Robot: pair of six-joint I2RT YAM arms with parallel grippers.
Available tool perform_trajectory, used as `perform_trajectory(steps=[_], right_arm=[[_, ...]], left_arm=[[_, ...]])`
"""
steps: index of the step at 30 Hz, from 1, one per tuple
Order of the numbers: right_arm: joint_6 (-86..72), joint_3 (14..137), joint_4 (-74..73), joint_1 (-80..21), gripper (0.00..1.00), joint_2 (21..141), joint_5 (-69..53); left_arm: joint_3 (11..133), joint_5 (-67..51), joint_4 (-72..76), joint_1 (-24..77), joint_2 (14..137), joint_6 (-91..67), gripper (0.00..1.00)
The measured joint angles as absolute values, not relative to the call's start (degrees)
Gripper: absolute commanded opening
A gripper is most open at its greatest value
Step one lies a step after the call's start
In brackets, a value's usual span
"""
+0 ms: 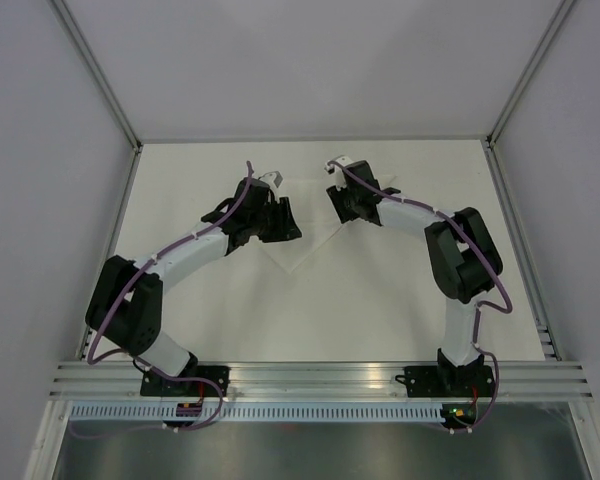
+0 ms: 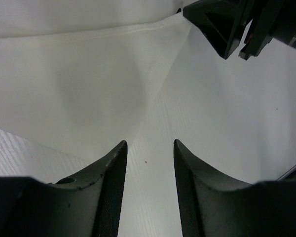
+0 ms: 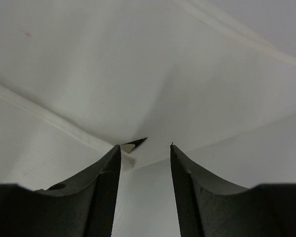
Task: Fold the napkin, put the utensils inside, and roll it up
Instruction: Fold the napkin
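The off-white table, walled in grey, carried the napkin mid-table toward the far edge. It was folded to a triangle, with its long edge running left to right between both pincers and its point aimed at the near edge. The left gripper stood spread and empty over the cloth. The right gripper, likewise spread, hung over a slightly lifted corner just ahead of its fingertips, so it seemed the nearer arm. No utensils showed.
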State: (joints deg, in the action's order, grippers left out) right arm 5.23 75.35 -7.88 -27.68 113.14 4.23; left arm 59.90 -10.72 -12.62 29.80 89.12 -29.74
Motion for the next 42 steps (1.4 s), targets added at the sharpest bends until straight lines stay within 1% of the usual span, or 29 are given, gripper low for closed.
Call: perform_trajectory(steps=[5,11,16,20,24,32,34,37,42], right_arm=[[4.62,81.21,-11.22,-23.35,0.55,114.21,1.58],[1.15,90.94,-16.23,-14.61,0.60,118.04,-4.16],[-3.60,99.39,-20.58,-7.57,0.61,123.20,-10.09],[-7.31,102.78,-22.35,-3.14,0.61,126.52,-14.52],[-10.66,104.22,-23.64,-0.51,0.58,129.29,-18.15],[-16.49,105.65,-23.27,1.37,0.56,134.08,-24.18],[-18.02,105.91,-22.39,1.80,0.53,135.04,-25.30],[-19.90,105.97,-21.10,2.20,0.51,135.52,-26.22],[-23.16,106.04,-18.09,2.66,0.42,136.73,-27.70]], left_arm=[[59.86,-11.11,-11.62,30.11,89.69,-30.04,0.48],[59.75,-11.46,-10.61,30.15,90.13,-30.17,0.48],[59.70,-12.25,-10.35,30.37,90.35,-30.17,0.48],[59.68,-12.45,-10.24,30.41,90.35,-30.17,0.48],[59.68,-12.62,-10.13,30.41,90.35,-30.17,0.48],[59.68,-12.62,-10.15,30.41,90.35,-30.17,0.48],[59.68,-12.60,-10.20,30.41,90.35,-30.17,0.48],[59.68,-12.60,-10.33,30.41,90.35,-30.17,0.48],[59.68,-12.60,-10.52,30.41,90.35,-30.17,0.48]])
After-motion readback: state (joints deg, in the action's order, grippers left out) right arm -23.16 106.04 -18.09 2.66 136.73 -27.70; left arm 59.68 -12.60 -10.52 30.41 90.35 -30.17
